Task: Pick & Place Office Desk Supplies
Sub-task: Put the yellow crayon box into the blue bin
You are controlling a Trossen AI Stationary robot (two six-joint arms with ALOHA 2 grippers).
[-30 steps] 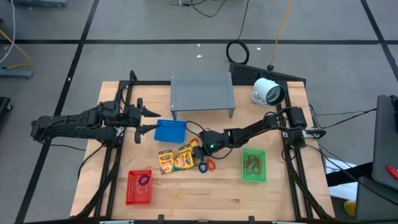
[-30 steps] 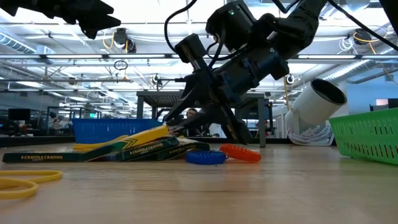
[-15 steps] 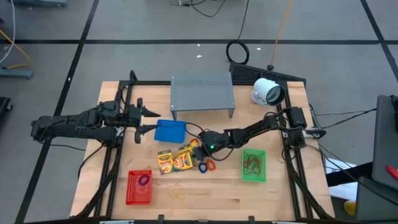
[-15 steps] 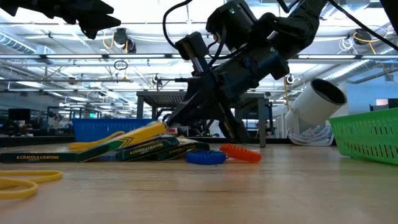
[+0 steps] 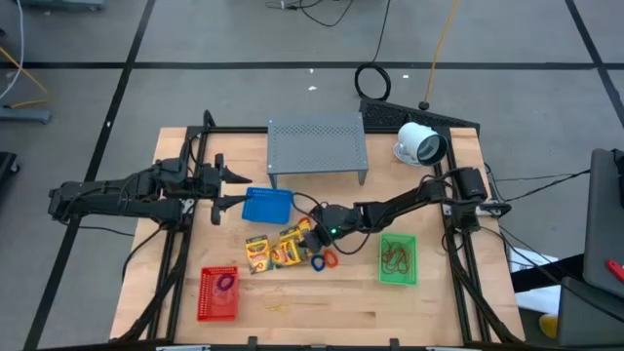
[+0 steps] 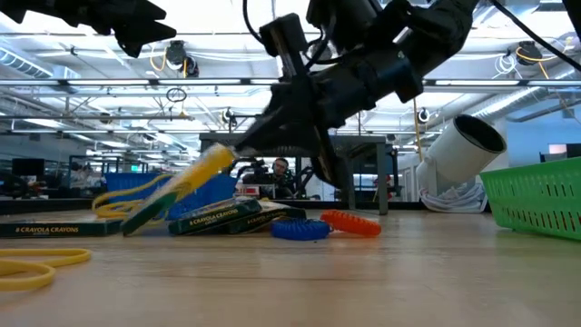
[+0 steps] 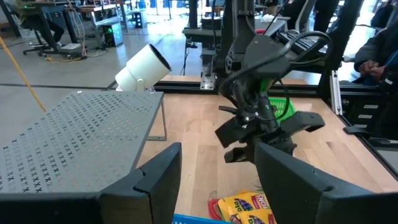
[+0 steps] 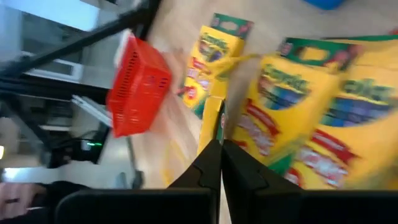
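Several yellow crayon packs [image 5: 276, 250] lie in a loose heap near the middle of the table [image 5: 331, 302], and the right hand [image 5: 310, 234] has closed on the edge of one of them. From table height that pack [image 6: 177, 189] hangs tilted, its high end pinched at the fingertips and its low end down among the others, which looks like the start of a lift. Gripping by the thin edge makes sense to me: the packs lie flat and overlapping, so an edge is the only part two fingers can get around. The right wrist view shows the fingers pressed together on a narrow yellow edge, though it is too smeared for me to say how deep the hold goes.

Beside the heap, on the near side, lie a blue rubber band [image 6: 300, 229] and an orange rubber band [image 6: 351, 222], touching each other and free of the hand. The blue basket [image 5: 266, 206] sits just behind the heap, the green basket [image 5: 398, 259] off to the right with thin bands in it, the red basket [image 5: 218, 293] at the front left holding a purple loop.

Over the table's left edge the left hand [image 5: 230, 189] waits, fingers apart and empty, just short of the blue basket and pointing toward the work.
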